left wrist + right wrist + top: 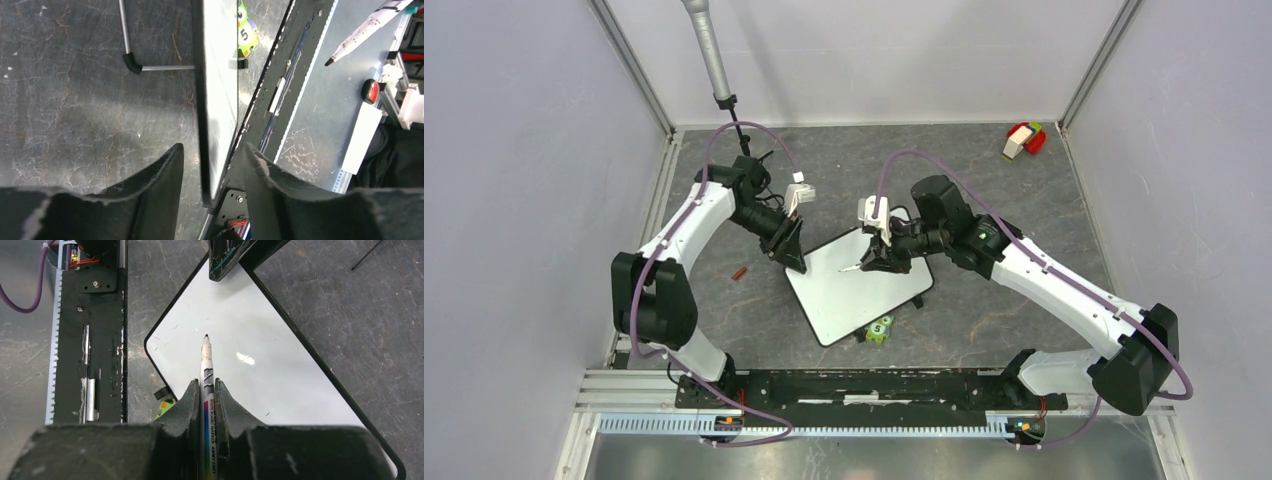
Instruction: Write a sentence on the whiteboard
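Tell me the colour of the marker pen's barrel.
White with black lettering and a rainbow stripe; the marker pen shows best in the right wrist view.

The top external camera looks down from high above and behind the arm bases (pixel 709 388). The wrist cameras sit close behind the left gripper (pixel 212 147) and right gripper (pixel 205 382), looking out past them. All three share the whiteboard (pixel 864 290).

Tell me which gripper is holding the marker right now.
The right gripper: it pinches the marker, tip aimed at the whiteboard. The left gripper holds no pen; its jaws stand apart astride the whiteboard's edge.
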Available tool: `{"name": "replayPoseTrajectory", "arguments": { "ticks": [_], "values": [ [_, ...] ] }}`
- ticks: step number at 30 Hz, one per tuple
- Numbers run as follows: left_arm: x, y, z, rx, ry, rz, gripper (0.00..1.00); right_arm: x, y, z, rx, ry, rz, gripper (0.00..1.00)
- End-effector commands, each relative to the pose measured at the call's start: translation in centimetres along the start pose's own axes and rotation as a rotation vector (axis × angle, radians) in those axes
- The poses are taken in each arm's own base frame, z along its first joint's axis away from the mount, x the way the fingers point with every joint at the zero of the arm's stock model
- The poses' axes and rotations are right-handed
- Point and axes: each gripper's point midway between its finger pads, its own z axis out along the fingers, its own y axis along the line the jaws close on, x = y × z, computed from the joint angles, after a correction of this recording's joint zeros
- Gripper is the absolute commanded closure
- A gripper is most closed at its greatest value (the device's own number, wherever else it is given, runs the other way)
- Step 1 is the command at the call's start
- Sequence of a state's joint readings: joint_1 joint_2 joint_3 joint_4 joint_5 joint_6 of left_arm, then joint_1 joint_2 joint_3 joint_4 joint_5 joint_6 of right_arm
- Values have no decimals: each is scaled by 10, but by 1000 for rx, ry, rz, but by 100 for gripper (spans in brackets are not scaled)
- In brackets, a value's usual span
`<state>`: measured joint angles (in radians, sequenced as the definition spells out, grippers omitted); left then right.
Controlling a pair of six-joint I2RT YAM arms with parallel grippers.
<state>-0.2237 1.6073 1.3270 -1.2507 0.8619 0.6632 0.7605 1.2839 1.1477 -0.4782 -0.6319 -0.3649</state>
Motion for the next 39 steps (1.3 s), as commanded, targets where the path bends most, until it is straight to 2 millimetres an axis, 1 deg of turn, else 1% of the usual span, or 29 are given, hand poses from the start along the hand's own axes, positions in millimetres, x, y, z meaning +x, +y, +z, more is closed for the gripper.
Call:
{"name": "replayPoseTrajectory", "arguments": {
  "ticks": [1, 2, 5, 7, 10, 13, 16, 17, 18, 19, 24, 29, 33, 39],
  "values": [
    [-13, -5, -15, -75, -49, 75, 41, -10, 2, -1, -4, -20, -38, 100],
    [-16, -8, -19, -94, -76, 74, 39, -11, 2, -1, -4, -18, -43, 100],
    [-24, -8, -35, -172, -197, 51, 35, -14, 2, 0, -5, -21, -57, 100],
    [-22, -8, -42, -208, -255, 33, 35, -17, 3, 1, -9, -20, -69, 100],
    [-9, -8, -49, -242, -297, 13, 35, -22, 6, 4, -14, -21, -89, 100],
    [3, -2, -50, -253, -313, -44, 35, -26, 7, 10, -17, -18, -109, 100],
    [9, -5, -47, -185, -353, -91, 36, -28, 8, 16, -10, -13, -131, 100],
    [7, -9, -46, -154, -371, -89, 36, -28, 8, 18, -4, -13, -137, 100],
    [8, -5, -50, -154, -401, -111, 36, -29, 8, 19, 1, -14, -140, 100],
    [7, -5, -49, -142, -418, -115, 36, -30, 9, 21, 3, -17, -144, 100],
    [4, -8, -46, -87, -434, -119, 38, -31, 10, 27, 11, -14, -152, 100],
    [2, -5, -46, -78, -433, -119, 44, -30, 11, 34, 20, -6, -154, 100],
    [4, -2, -42, -73, -422, -124, 47, -37, 9, 39, 40, -20, -150, 100],
    [4, 2, -39, -56, -416, -124, 48, -45, 8, 53, 50, -30, -138, 100]
  ]
}}
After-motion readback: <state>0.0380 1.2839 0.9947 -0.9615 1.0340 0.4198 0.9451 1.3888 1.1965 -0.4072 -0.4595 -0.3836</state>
